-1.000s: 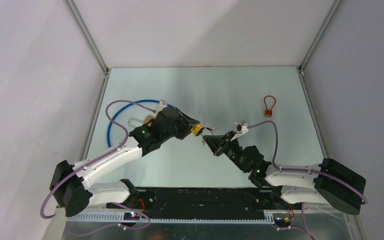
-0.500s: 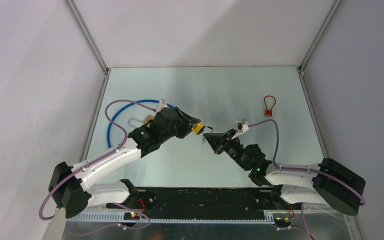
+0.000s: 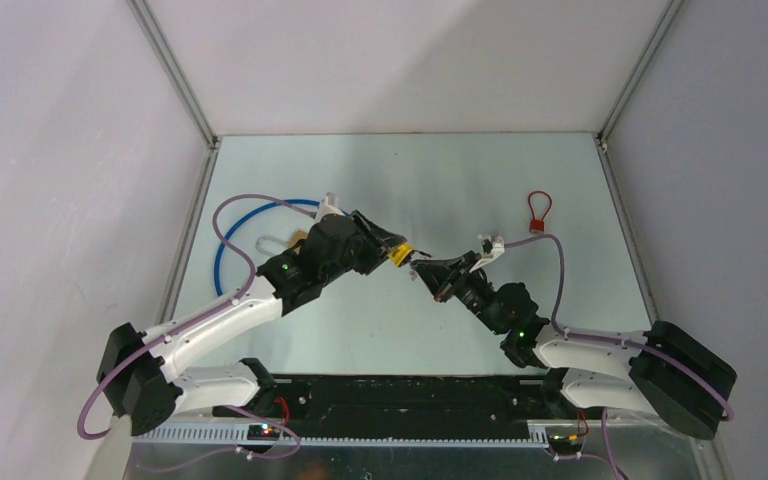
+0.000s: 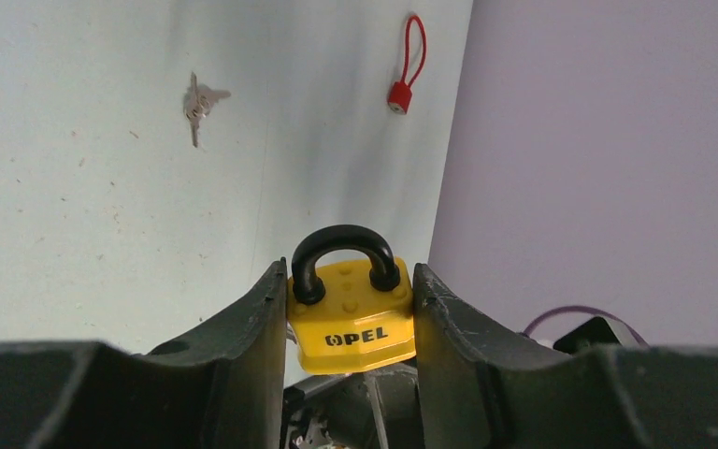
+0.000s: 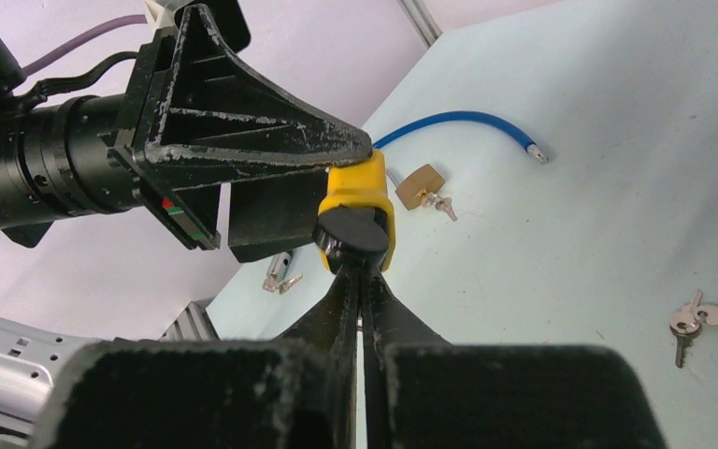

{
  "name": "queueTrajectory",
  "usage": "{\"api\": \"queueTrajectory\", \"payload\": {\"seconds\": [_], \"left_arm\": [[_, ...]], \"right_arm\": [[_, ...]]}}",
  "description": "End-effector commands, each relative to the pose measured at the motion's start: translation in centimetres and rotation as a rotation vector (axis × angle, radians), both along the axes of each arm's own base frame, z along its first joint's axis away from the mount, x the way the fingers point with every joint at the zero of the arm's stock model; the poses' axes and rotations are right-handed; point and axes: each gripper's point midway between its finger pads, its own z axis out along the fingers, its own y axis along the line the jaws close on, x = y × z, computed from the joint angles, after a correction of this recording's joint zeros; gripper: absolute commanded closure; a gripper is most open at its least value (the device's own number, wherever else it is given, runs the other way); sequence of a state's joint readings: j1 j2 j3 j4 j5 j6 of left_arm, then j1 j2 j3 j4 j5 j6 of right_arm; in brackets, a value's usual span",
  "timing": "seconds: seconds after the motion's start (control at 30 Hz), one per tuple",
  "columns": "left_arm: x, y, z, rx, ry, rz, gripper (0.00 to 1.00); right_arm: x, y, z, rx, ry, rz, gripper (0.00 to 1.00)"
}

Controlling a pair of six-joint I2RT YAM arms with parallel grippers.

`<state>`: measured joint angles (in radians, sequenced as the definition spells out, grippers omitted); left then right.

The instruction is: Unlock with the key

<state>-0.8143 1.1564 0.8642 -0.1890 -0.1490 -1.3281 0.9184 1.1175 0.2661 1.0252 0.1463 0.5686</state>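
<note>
A yellow padlock [image 4: 353, 323] with a black shackle, marked OPEL, is clamped between my left gripper's [image 4: 351, 313] two fingers, shackle pointing away from the wrist. In the top view the left gripper [image 3: 390, 250] holds the padlock [image 3: 398, 256] above the table's middle. My right gripper [image 5: 360, 276] is shut, its fingers pressed together on a black-headed key [image 5: 351, 230] that sits against the padlock's underside [image 5: 363, 187]. The key's blade is hidden. In the top view the right gripper [image 3: 422, 270] meets the padlock from the right.
A red cable lock [image 3: 538, 212] lies at the back right. A blue cable [image 3: 228, 240] and a brass padlock [image 5: 419, 185] lie at the left. A loose key bunch [image 5: 696, 318] and a small silver key pair [image 5: 279, 276] lie on the table.
Both grippers have moved slightly away from the bases. The right gripper still touches the padlock's underside.
</note>
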Motion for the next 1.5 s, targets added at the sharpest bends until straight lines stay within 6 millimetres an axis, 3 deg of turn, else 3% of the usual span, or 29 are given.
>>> {"api": "queueTrajectory", "payload": {"seconds": [0.0,0.13,0.4,0.57,0.77,0.97,1.2,1.33,1.4,1.47], "left_arm": [[-2.7,-3.5,5.2,-0.164,-0.058,-0.16,1.0],[-3.0,-3.9,5.9,-0.195,-0.059,-0.168,1.0],[-3.5,-4.5,6.3,-0.202,-0.081,-0.198,1.0],[-3.4,-4.3,7.0,-0.202,-0.14,-0.21,1.0],[-3.7,-4.2,9.3,-0.24,-0.255,-0.239,1.0],[-4.9,-4.6,11.0,-0.29,-0.354,-0.304,1.0],[-5.6,-4.2,11.8,-0.315,-0.423,-0.327,1.0],[-5.4,-3.4,11.7,-0.304,-0.449,-0.296,1.0],[-5.0,-2.8,11.8,-0.291,-0.468,-0.265,1.0],[-4.4,-1.9,12.0,-0.271,-0.492,-0.228,1.0]], "right_arm": [[1.4,0.3,2.7,0.062,-0.067,-0.043,1.0],[1.8,0.6,2.1,0.056,-0.071,-0.055,1.0],[2.3,1.6,3.3,0.105,-0.048,-0.006,1.0],[2.0,2.1,3.4,0.155,0.07,0.088,1.0],[2.3,2.0,3.2,0.254,0.231,0.201,1.0],[2.4,2.6,2.9,0.361,0.43,0.294,1.0],[2.8,3.1,1.7,0.462,0.626,0.358,1.0],[2.7,3.3,2.2,0.502,0.629,0.401,1.0],[2.7,3.2,2.1,0.488,0.612,0.402,0.96],[2.5,3.1,2.1,0.459,0.576,0.403,0.86]]}}
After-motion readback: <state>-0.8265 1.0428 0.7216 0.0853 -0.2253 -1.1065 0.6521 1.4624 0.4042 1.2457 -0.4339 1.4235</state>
